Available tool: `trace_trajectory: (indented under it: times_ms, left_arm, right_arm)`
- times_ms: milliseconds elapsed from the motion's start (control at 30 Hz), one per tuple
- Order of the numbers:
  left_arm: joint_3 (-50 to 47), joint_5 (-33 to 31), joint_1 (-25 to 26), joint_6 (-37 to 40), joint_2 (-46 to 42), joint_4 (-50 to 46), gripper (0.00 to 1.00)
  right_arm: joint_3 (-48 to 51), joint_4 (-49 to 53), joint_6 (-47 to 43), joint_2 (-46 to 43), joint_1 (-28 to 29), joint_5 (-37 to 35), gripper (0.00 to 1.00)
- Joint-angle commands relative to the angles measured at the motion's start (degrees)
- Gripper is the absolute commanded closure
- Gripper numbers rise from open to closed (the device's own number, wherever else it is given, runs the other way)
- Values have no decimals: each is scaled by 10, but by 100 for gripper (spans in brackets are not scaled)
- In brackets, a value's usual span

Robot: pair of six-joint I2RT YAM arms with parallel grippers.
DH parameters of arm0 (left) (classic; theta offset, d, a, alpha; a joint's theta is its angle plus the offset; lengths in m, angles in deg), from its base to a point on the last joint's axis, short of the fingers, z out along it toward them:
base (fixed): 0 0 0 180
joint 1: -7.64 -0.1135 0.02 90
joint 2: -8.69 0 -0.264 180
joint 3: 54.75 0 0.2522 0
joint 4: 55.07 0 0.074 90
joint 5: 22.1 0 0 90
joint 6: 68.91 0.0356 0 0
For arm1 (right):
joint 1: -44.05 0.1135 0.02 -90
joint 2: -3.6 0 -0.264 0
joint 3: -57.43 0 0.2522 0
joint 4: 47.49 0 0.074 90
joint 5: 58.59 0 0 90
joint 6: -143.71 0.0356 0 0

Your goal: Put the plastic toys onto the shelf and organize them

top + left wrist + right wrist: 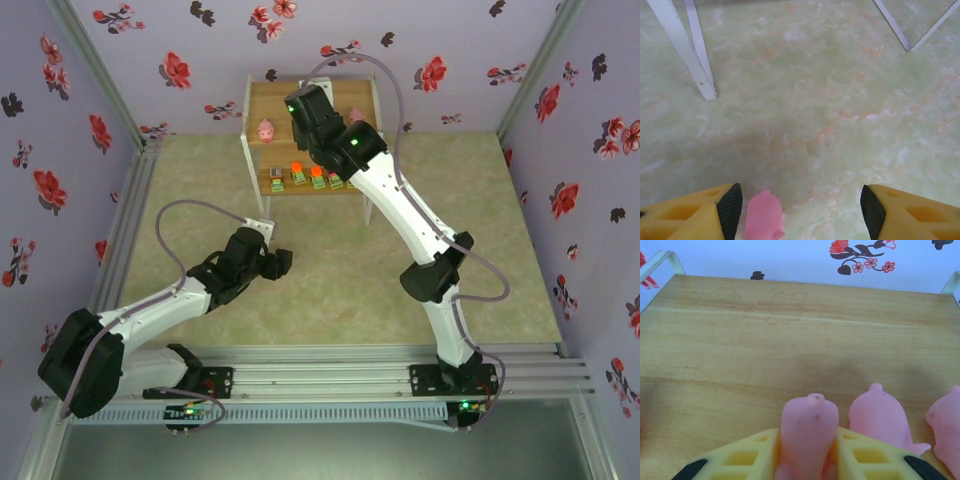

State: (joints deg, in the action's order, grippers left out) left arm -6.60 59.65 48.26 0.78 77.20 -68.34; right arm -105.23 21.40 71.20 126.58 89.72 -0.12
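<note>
1. On the shelf [268,100], most of the toys look put away. Small blocks [297,170] stand in a row on the front board. At least four can be counted, and the right arm hides part of the row.
2. A pig on the left [265,130] shares the back board with other pigs.
3. The right claw [807,432] is pinching a pink pig [807,412] between its yellow fingers. It holds the pig low over the wooden board, right beside two more pigs [880,417]. This pig has not been let go yet.
4. One loose pig [763,215] is down on the tabletop [840,125], in front of the white shelf legs [700,70]. The left claw [800,212] is open well above it. The pig is well below the left pad [730,210], and they do not touch.
5. What seems left to do is to set down the pinched pig, then grab the loose pig and carry it up.
6. The top view gives part of the shelf and the block row, though the arm covers the pinch. The right wrist view gives that pinch up close. The left wrist view gives the loose pig sitting below the pads.
</note>
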Motion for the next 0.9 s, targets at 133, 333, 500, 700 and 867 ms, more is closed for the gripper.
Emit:
trace_trajectory:
  times_ms: [133,333,500,700,867]
  left_arm:
    - [15,6,3,16,-8,11,32]
    - [18,6,3,16,-5,9,32]
    - [18,6,4,16,-5,8,32]
    - [19,6,4,16,-4,8,32]
    - [19,6,3,16,-3,7,32]
  right_arm:
    - [-23,-4,-8,18,-3,-6,96]
    - [-23,-6,-9,19,-4,-5,90]
    - [-23,-2,-8,20,-4,-4,88]
    - [-24,-3,-8,16,-3,1,86]
    - [-27,-3,-10,7,-4,7,84]
